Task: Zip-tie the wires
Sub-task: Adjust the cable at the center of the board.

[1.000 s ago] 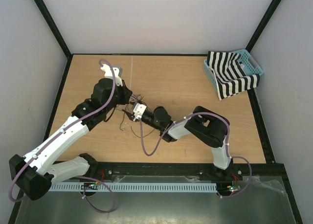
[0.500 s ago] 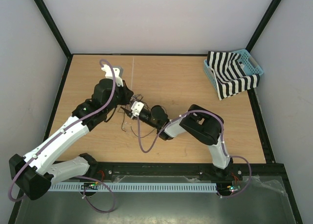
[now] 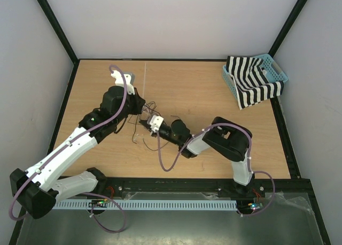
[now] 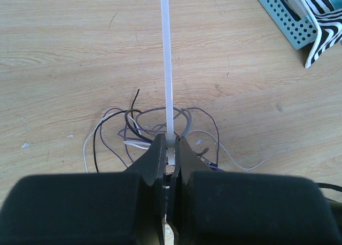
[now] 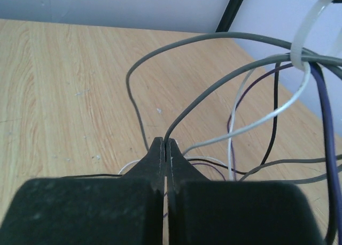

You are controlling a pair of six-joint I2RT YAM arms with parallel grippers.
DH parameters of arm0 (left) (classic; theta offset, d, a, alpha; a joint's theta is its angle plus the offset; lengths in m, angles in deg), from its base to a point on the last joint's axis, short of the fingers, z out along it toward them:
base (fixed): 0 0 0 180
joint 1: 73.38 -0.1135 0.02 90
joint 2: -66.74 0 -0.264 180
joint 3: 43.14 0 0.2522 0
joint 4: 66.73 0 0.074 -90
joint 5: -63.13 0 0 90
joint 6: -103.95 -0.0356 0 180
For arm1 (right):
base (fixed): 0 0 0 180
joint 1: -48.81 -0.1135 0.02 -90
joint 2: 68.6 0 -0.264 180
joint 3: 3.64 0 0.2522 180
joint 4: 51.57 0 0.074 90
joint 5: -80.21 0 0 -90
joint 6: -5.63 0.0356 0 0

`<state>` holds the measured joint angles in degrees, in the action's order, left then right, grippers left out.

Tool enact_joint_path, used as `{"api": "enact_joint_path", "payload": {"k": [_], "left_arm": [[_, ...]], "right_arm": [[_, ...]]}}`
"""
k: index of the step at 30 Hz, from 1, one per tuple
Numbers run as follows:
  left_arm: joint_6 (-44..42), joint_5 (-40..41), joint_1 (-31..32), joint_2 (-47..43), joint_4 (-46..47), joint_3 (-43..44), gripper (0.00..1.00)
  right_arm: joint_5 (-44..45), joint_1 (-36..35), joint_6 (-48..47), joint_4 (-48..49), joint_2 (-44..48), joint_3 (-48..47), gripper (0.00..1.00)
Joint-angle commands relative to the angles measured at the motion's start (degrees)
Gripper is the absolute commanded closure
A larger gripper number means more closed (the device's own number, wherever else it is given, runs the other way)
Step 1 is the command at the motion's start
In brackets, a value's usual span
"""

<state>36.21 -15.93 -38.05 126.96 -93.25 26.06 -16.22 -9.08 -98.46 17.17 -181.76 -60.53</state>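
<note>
top: high, far | wrists: low, near | shared: wires (image 4: 133,131), seemingly

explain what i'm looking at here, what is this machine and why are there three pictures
These are two robot arms bolted at the near edge of a wooden table. One picture looks down from above. The other two come from a small camera on each wrist, so each shows its own fingers at the bottom. A tangle of thin wires hangs above the table and, in the far right corner, is a blue basket holding a striped cloth. The left arm's fingers are shut on a white zip tie that points away over the wires. The right arm's fingers are shut, seemingly pinching one of them.
</note>
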Motion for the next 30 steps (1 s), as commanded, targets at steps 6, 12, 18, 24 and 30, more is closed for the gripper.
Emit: {"api": "enact_joint_path", "payload": {"k": [6, 12, 18, 24, 30], "left_arm": [[-0.66, 0.48, -0.42, 0.23, 1.91, 1.81, 1.00], [-0.73, 0.24, -0.59, 0.90, 1.87, 2.39, 1.00], [-0.78, 0.33, -0.75, 1.23, 1.87, 2.56, 1.00], [-0.83, 0.25, -0.88, 1.34, 2.04, 2.65, 1.00], [-0.94, 0.23, -0.88, 1.19, 2.07, 2.59, 1.00]], "right_arm": [[-2.87, -2.99, 2.99, -1.91, 2.33, 2.46, 1.00], [-2.59, -5.33, 4.34, -2.78, 0.58, 3.93, 1.00], [-4.38, -6.02, 5.41, -4.53, -0.33, 5.19, 1.00], [-4.89, -6.34, 5.85, -5.73, -1.15, 5.05, 1.00], [-4.06, -6.43, 6.52, -4.89, -1.40, 5.27, 1.00]]}}
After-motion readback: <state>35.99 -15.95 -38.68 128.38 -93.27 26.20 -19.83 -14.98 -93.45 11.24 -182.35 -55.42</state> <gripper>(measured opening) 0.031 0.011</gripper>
